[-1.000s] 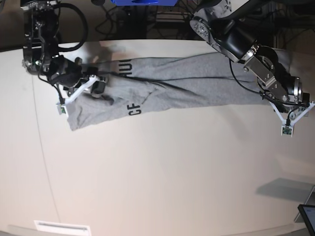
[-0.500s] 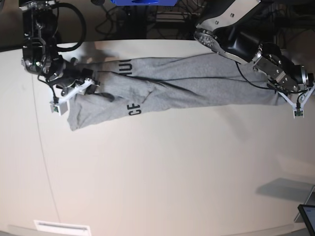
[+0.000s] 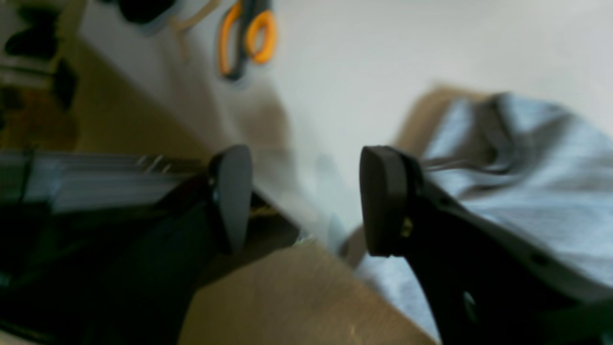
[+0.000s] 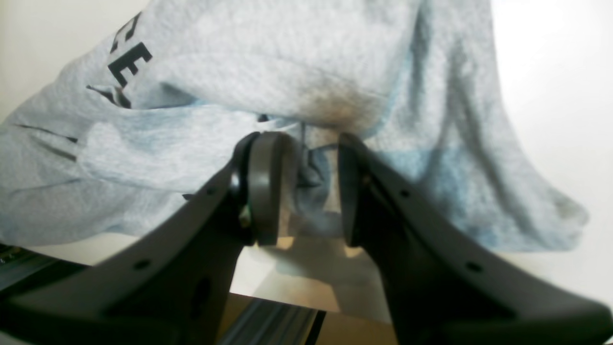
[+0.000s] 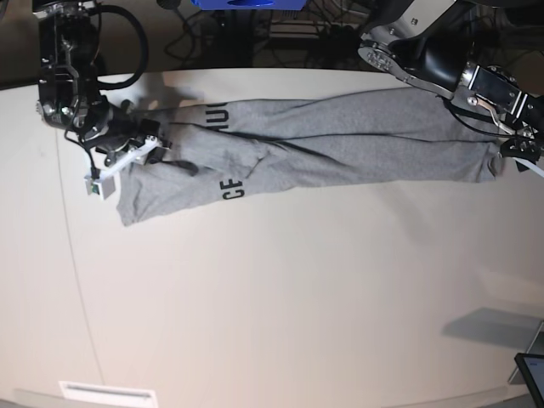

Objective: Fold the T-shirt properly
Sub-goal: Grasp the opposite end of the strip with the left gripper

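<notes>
The light grey T-shirt (image 5: 340, 144) lies stretched in a long rumpled band across the far part of the table, with black letters (image 5: 231, 189) showing near its left end. My right gripper (image 5: 144, 151) is at that left end. In the right wrist view the right gripper (image 4: 306, 191) is part open above the T-shirt (image 4: 287, 62). My left gripper (image 5: 520, 153) hovers just off the shirt's right end. In the left wrist view the left gripper (image 3: 306, 199) is open with nothing between its pads, and the T-shirt (image 3: 541, 158) lies beside its right finger.
Orange-handled scissors (image 3: 249, 33) lie beyond the left gripper near the table's edge. A blue object (image 5: 246, 4) and cables sit behind the table. A dark device (image 5: 531, 374) is at the lower right corner, and a white label (image 5: 106, 393) at the lower left.
My left gripper has opened, let go of the shirt's right end and risen up and to the right. The right gripper shifted a little left, still part open above the cloth.
</notes>
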Tool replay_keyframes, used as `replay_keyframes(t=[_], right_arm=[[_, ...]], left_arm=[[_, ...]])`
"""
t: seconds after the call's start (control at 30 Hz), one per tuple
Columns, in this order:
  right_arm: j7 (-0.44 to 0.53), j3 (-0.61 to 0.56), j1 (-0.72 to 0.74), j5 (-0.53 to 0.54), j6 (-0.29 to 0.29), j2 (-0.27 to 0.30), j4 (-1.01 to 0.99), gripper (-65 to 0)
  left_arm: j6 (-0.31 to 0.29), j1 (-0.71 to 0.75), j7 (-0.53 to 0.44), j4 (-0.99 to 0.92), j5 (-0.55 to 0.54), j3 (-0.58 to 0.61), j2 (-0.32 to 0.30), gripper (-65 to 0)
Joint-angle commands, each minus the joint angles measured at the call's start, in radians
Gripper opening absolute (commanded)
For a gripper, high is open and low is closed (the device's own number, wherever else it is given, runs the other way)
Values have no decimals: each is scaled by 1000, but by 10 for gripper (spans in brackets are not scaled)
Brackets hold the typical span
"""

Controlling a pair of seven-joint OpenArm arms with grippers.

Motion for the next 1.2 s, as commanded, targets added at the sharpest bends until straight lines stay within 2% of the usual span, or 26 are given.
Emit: replay_keyframes(t=[0.0,0.07,0.17,0.27,0.4,0.57,0.63,0.7,0.8,0.83,0.93,1.17], right_arm=[[10,-1,4,7,2,8,15,-460],[27,-25,-7,5,2,16,23,-460],[142,-42,-43,5,2,57,33,-460],[230,-41,-79,7,1,86,36,-460],[266,-1,-112,5,-1,86,36,-460],[297,42,-126,5,1,85,42,-460],[355,13,-129,5,4,90,49,-460],[412,-31,-129,5,5,136,50,-460],[489,-159,-106,7,2,195,50,-460],[503,-188,-99,7,1,205,50,-460],[520,-235,-94,5,-1,215,50,-460],[520,-242,-79,4,-1,217,55,-460]], left_arm=[[7,-15,-17,15,8,7,-14,-302],[7,-5,-43,26,26,30,-8,-302],[7,77,-98,78,35,81,-2,-304],[7,149,-172,115,35,90,30,-304],[7,225,-245,113,35,92,55,-304],[7,267,-293,113,37,92,78,-304],[7,285,-328,108,34,92,82,-304],[7,294,-380,111,38,90,108,-317],[7,316,-494,110,40,82,145,-406],[7,317,-523,108,40,67,162,-411],[7,304,-609,108,37,-8,213,-411],[7,258,-703,67,21,-88,213,-411]])
